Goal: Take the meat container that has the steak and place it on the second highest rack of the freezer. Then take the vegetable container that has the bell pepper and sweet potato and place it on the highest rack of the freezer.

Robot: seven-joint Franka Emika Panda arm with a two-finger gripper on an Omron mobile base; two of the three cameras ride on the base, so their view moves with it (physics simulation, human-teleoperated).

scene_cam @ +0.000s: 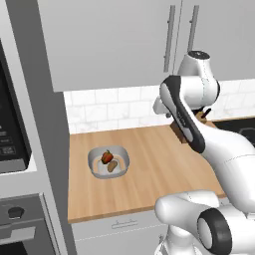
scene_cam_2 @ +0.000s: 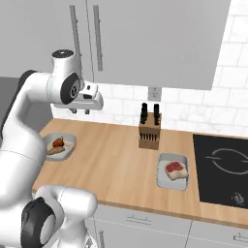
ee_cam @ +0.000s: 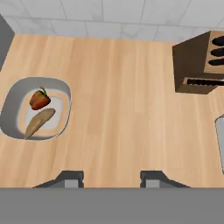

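High above the wooden bench [ee_cam: 122, 109], your fingers [ee_cam: 113, 178] are hanging spread apart with nothing between them, pointing down at bare wood. Judging by the task, you are heading for the meat tray first, so you are wanting to swing toward the stove side, centre over one of the tray's long walls, and come down straight so one finger is going inside the rim and one outside, clear of the steak.

Working outward from the fingers: the knife block [scene_cam_2: 148, 131] is standing by the tiled wall, between the two dishes. The meat tray [scene_cam_2: 173, 171] with the steak [scene_cam_2: 176, 169] is lying well off to the side, near the front edge of the bench and just beside the black cooktop [scene_cam_2: 222, 167]; in the hand view only its pale edge is peeking in at the border. On the opposite side the vegetable bowl [ee_cam: 35, 108] is sitting with the red pepper [ee_cam: 39, 99] and sweet potato [ee_cam: 39, 121] touching inside it. Leave that one for later.
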